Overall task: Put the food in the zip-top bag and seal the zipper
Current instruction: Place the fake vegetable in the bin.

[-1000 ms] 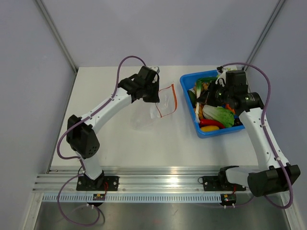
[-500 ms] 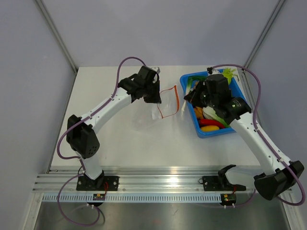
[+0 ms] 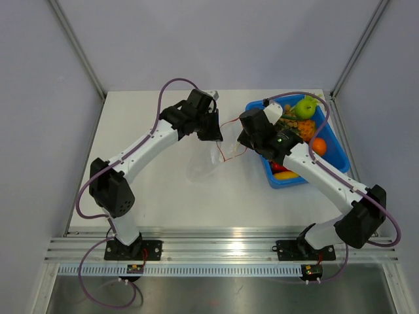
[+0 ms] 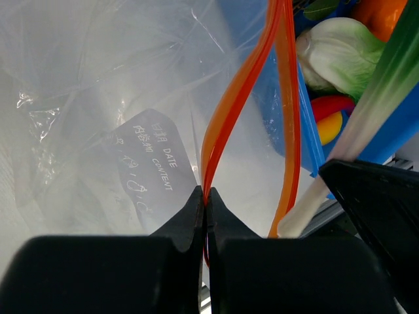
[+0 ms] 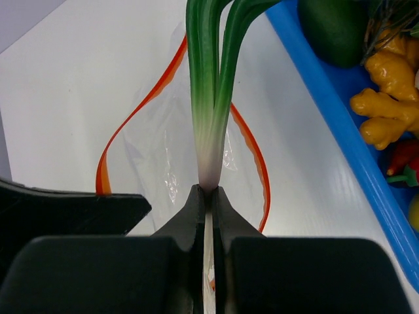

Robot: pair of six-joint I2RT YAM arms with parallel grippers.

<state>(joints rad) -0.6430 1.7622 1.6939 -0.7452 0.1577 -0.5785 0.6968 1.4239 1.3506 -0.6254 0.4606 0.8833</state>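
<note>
Surface: white table (image 3: 163,196) between pale grey walls, with both arms reaching in toward its middle.
Zip-top bag: the clear zip-top bag (image 3: 204,163) is near the table's centre, just left of the bin. It is held up by its mouth and its body sags downward; whether the bottom rests on the table cannot be told.
Zipper: the orange-red zipper (image 4: 245,85) is unsealed. Its two strips bow apart into a loop, so the mouth gapes toward the right arm.
Left gripper: the left gripper (image 4: 205,196) is clamped fully closed on one strip of the zipper. This probably lifts that edge so the mouth stays spread and the other arm can load the bag alone.
Green onions: the green onions (image 5: 209,98) point white-end-first at the gap between the two strips. The white ends run out of the right wrist view, so it is unclear whether they have passed the mouth.
Right gripper: the right gripper (image 5: 209,193) is pinched closed on the white stalk. Gripping above the base likely lets the white end enter first.
Blue bin: the blue bin (image 3: 332,134) sits just right of the bag, which makes for a short carry. It holds other food: a green apple (image 3: 305,106), an orange piece (image 3: 318,145) and a cabbage (image 4: 340,55).
Stage: loading appears barely begun, and sealing is not yet possible.
</note>
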